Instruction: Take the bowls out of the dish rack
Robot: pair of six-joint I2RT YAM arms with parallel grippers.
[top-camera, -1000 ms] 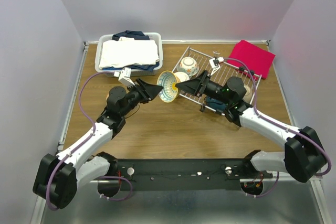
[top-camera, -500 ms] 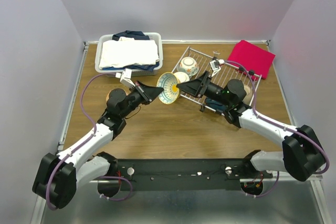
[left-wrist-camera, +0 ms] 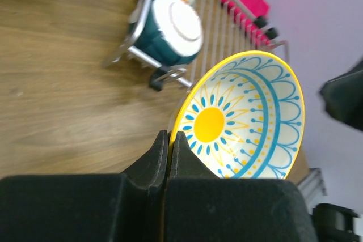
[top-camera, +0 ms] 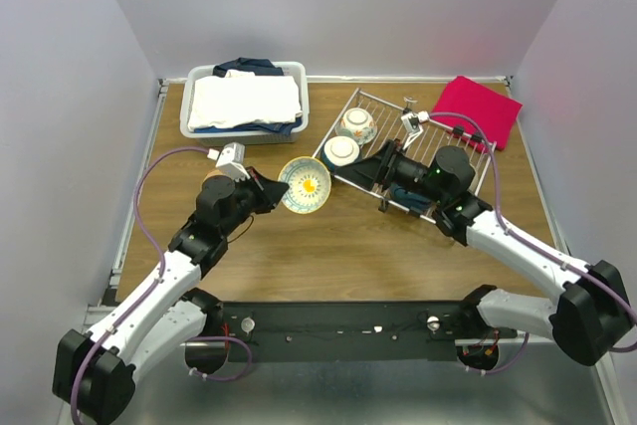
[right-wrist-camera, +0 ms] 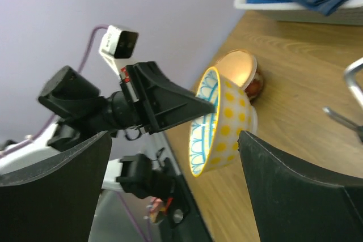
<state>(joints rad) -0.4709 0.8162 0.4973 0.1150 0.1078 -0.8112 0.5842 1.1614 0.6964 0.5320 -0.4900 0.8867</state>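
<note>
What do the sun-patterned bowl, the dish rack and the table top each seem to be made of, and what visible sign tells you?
Sun-patterned bowl: probably glazed ceramic; glossy, with painted yellow and blue pattern.
Dish rack: metal wire, bright silver finish; thin parallel rods.
Table top: wood or wood-look laminate, matte; brown grain lines, which one is unclear.

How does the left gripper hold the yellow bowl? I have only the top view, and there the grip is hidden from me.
Observer: In the left wrist view, the left gripper is shut on the rim of the yellow bowl, which is pinched between its fingers.
Operator: And is the right gripper open?
Observer: Yes. In the right wrist view, the fingers of the right gripper stand wide apart and hold nothing.
Operator: What is on the bowl's outside?
Observer: Yellow dots on white, seen from the right wrist.
</note>
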